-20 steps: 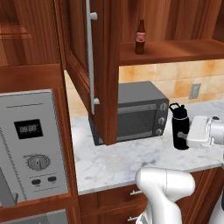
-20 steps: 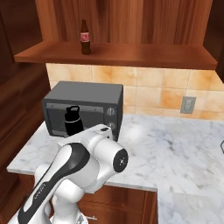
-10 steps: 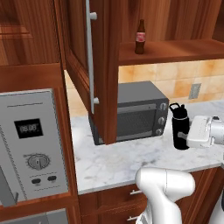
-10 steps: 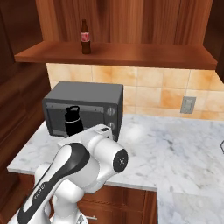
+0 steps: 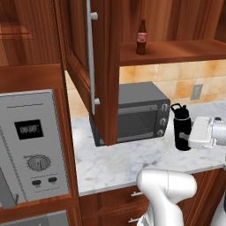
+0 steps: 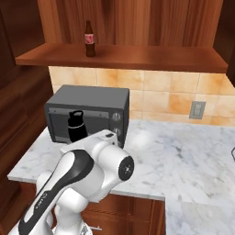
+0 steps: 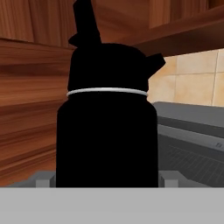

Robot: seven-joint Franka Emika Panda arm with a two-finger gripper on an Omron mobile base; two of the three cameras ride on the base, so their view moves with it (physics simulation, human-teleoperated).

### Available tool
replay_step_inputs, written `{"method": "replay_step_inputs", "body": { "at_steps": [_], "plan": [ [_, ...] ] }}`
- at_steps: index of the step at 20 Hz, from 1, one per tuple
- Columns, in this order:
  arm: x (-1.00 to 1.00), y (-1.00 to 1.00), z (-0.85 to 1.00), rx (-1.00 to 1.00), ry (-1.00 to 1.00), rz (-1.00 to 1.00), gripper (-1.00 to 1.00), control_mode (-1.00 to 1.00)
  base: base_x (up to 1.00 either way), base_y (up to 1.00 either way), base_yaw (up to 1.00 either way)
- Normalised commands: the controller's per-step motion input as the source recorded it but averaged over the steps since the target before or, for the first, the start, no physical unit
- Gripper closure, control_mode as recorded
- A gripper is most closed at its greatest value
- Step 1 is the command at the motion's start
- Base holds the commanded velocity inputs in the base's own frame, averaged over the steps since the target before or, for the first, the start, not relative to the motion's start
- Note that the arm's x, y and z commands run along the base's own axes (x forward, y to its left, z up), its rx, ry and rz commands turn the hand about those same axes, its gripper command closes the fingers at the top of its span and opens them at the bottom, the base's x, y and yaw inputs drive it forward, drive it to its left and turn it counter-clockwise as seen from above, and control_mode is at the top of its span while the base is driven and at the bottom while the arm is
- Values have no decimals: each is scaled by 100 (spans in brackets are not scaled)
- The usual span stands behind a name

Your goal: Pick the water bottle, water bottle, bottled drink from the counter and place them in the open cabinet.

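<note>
A: Where is the bottle, and what is the pincer doing?

B: The black bottle (image 5: 182, 132) stands upright on the counter (image 5: 119, 161), just at 3 o'clock of the oven (image 5: 132, 112). The pincer (image 7: 107, 179) sits around its body, jaws one on each side. Whether the pads touch it cannot be told. The brown bottle (image 5: 141, 37) is already on the cabinet shelf (image 5: 176, 50).

A: How will the bottle handle?

B: Judged rigid, with smooth matte walls, so moderately slippery. It is taller than the brown bottle and likely heavier if filled. Grip the plain cylinder below the white ring (image 7: 107, 91), not the cap (image 7: 109, 65) with its loop and spout.

A: Clearances?

B: The oven is close at 9 o'clock of the bottle, so lift straight up before travelling. The shelf front edge lies at 12 o'clock, above the oven. The open door (image 5: 81, 57) with its bar handle (image 5: 91, 57) hangs at 10 o'clock. Keep the path toward 1 o'clock of it. On the shelf there is free room at 3 o'clock of the brown bottle.
</note>
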Motion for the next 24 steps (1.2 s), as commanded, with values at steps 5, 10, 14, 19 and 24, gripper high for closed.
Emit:
{"method": "replay_step_inputs", "body": {
  "at_steps": [5, 10, 14, 19, 24],
  "plan": [
    [-6, 0, 48, 0, 1, 0, 100, -100, 0, 0, 0],
    [-4, -6, 65, 0, 3, 0, 100, -100, 0, 0, 0],
    [-2, -15, 63, 0, 6, 0, 100, -100, 0, 0, 0],
    [-10, -24, 63, 0, -10, 6, 100, -100, 0, 0, 0],
    [-5, -16, 64, 0, -15, 3, 100, -100, 0, 0, 0]
  ]
}}
